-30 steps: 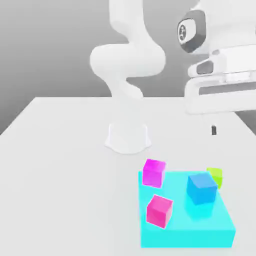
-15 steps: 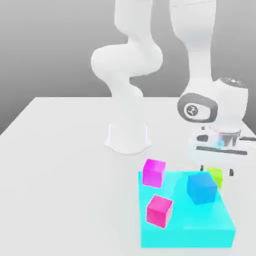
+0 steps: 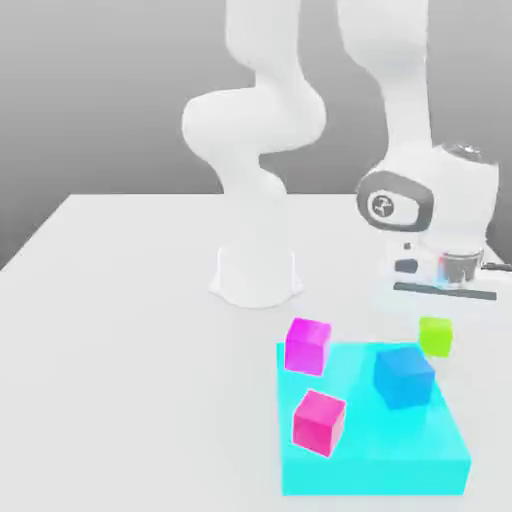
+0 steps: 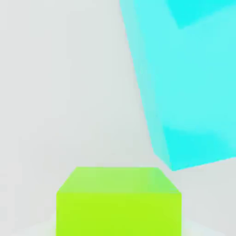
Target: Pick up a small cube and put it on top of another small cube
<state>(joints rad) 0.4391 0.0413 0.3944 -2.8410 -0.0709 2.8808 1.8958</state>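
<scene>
Small lime-green cube is held beside the big cyan block; my jaws are closed on it.

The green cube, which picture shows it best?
The hand view: the green cube sits close and big there, its top and one side plain. In the exterior view it looks small, beside the cyan block.

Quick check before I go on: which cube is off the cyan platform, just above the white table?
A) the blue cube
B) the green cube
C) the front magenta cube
B: the green cube is held just above the white table beside the cyan platform, below the arm's hand.
</scene>
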